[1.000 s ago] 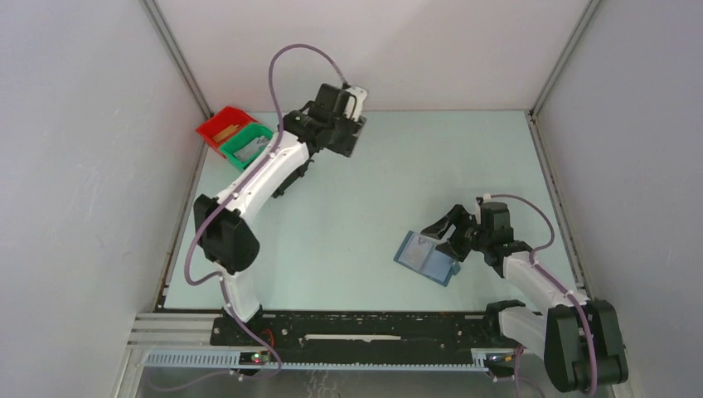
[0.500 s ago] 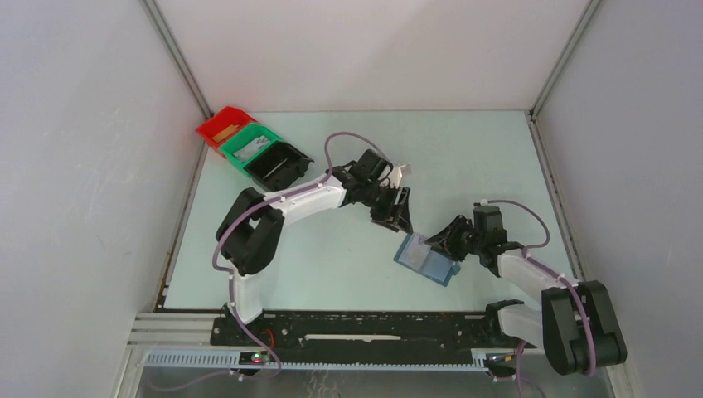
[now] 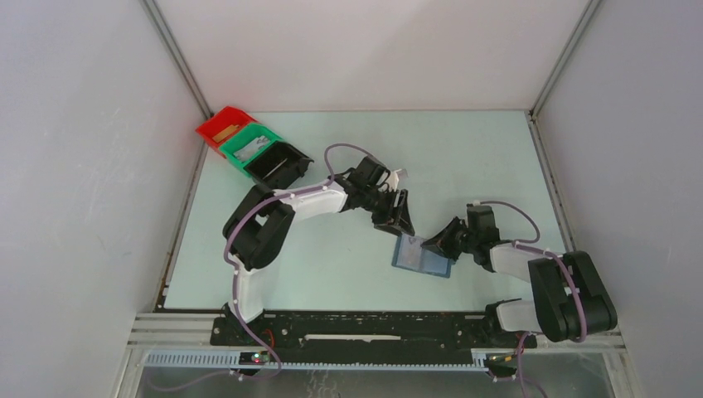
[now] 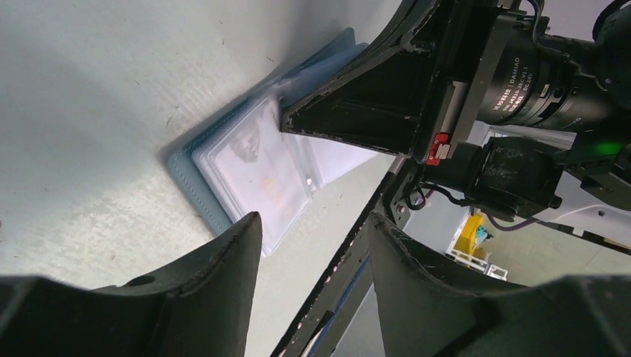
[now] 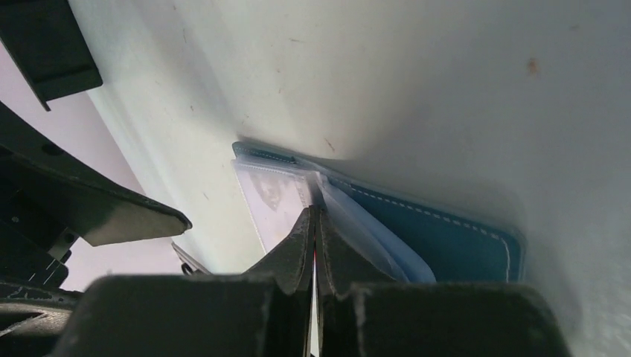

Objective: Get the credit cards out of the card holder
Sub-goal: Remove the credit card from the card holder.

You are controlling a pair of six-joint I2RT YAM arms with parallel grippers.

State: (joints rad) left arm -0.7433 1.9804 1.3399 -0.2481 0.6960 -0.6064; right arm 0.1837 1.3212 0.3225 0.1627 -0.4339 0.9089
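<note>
The slate-blue card holder [image 3: 421, 257] lies spread open on the table, right of centre. Its clear sleeves [image 5: 275, 195] show a pale card [image 4: 260, 167] inside. My right gripper [image 3: 437, 242] comes in low from the right. In the right wrist view its jaws [image 5: 314, 217] are pressed together on a thin leaf at the holder's [image 5: 454, 242] middle. My left gripper [image 3: 404, 225] hangs open just above the holder's far-left corner. Nothing lies between its fingers [image 4: 223, 275], and the holder [image 4: 195, 167] sits just beyond them.
Red [image 3: 217, 124], green [image 3: 244, 145] and black [image 3: 279, 164] bins stand in a row at the far left. The red bin holds a tan card and the green one something pale. Grey walls close the table's sides. The two grippers are a few centimetres apart.
My left arm swung from over the bins down to the holder's far corner. My right gripper went from open to shut at the holder, which turned slightly.
</note>
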